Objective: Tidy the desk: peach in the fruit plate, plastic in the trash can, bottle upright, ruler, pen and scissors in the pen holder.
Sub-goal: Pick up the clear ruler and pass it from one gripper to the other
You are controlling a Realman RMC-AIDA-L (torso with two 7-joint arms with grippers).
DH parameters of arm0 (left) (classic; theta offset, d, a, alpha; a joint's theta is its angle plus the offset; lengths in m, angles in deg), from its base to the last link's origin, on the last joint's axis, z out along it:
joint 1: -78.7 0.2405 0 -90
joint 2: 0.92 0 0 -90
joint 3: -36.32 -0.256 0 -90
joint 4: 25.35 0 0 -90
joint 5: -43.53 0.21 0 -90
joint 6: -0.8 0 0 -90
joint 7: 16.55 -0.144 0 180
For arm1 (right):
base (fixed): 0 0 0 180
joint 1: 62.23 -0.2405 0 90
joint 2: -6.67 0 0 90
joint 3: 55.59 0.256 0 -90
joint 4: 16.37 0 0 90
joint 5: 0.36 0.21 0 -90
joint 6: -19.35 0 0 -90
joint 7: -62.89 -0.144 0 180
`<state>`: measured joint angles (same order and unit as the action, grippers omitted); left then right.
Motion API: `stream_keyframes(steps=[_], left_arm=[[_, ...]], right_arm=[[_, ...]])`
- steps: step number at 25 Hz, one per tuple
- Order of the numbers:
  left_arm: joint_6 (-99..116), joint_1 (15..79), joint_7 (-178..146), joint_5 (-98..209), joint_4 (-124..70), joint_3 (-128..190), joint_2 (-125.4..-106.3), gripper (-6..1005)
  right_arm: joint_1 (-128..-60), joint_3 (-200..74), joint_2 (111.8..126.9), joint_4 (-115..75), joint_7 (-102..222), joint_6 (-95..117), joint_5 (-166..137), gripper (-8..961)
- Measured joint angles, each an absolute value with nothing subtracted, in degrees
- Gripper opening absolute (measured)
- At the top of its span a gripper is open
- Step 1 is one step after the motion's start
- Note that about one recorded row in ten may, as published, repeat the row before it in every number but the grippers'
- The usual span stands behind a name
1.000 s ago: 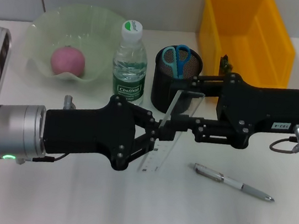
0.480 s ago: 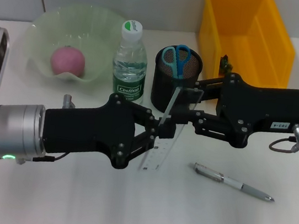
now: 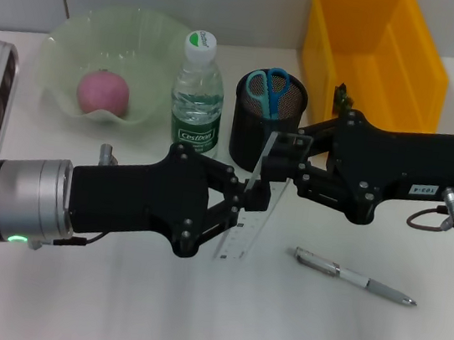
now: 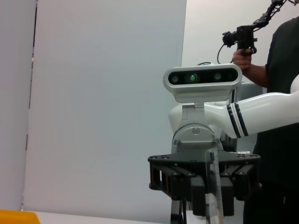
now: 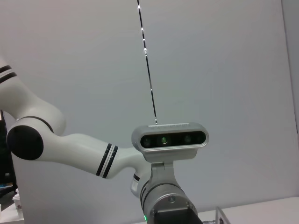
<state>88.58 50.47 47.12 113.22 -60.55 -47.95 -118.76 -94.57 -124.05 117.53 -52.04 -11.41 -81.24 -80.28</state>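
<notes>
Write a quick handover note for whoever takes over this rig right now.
Left gripper is shut and right gripper is closing on the clear ruler, held upright over the desk just in front of the pen holder.
Done: peach is in the fruit plate, bottle stands upright, scissors are in the pen holder.
Left: put the ruler in the holder, then the pen, lying on the desk under the right arm.
Yellow trash can is behind the right arm; I can't see any plastic in it.
</notes>
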Motion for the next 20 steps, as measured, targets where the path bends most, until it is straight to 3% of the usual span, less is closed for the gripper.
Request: stream_keyframes(steps=[13, 20], left_arm=[[88.03, 50.53, 47.04, 113.36, -60.31, -46.28, -118.88, 22], [88.0, 50.74, 47.22, 113.36, -60.24, -45.71, -118.86, 91]], right_arm=[[-94.75, -123.32, 117.68, -51.91, -10.06, -81.58, -80.08, 48], [-94.91, -123.29, 118.01, -52.18, -9.72, -81.33, -80.19, 22]])
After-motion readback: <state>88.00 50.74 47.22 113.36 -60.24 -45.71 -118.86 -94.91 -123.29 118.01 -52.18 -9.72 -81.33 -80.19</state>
